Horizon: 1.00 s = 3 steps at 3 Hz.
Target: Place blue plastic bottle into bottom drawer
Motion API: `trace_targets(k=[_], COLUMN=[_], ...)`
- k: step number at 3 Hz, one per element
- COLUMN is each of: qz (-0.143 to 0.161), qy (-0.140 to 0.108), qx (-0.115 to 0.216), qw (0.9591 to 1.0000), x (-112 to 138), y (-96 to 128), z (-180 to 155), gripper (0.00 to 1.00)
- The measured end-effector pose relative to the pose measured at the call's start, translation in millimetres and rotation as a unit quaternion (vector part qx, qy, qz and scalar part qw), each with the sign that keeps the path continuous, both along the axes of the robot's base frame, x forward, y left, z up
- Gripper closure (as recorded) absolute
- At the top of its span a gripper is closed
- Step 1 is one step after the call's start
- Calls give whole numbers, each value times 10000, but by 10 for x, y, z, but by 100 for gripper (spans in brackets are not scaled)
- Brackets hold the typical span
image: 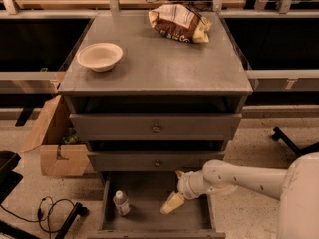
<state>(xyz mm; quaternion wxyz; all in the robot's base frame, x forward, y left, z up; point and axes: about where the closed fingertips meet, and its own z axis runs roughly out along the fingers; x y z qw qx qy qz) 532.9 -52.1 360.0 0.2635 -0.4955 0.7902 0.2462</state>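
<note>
Blue plastic bottle [121, 203] stands upright at the left of the open bottom drawer [149, 221], clear of the gripper [172, 203] over the drawer's middle. The gripper's open.

Cream gripper [167, 208] above grey bottom drawer [147, 220]; blue plastic bottle [121, 203] clear, white-capped; bowl [99, 57] beige; snack bag [178, 23] brown-and-white.

Speckled floor [256, 148], grey cabinet [164, 66], seemingly dim light.

A bowl [99, 56] and snack bag [179, 23] sit apart on the cabinet top [164, 71], cardboard box [55, 146] alongside.
</note>
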Motion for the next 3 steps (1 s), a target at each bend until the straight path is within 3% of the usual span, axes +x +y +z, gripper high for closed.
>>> trace_targets(k=[1,2,3], qz=[166,179,132], qy=[295,676,850], qx=[-858,-1700,-2538], qw=[9957,9830,9634], x=[-434,-872,-1205], y=[-463,-874,-1248], z=[259,595,972], gripper=[0,0,0])
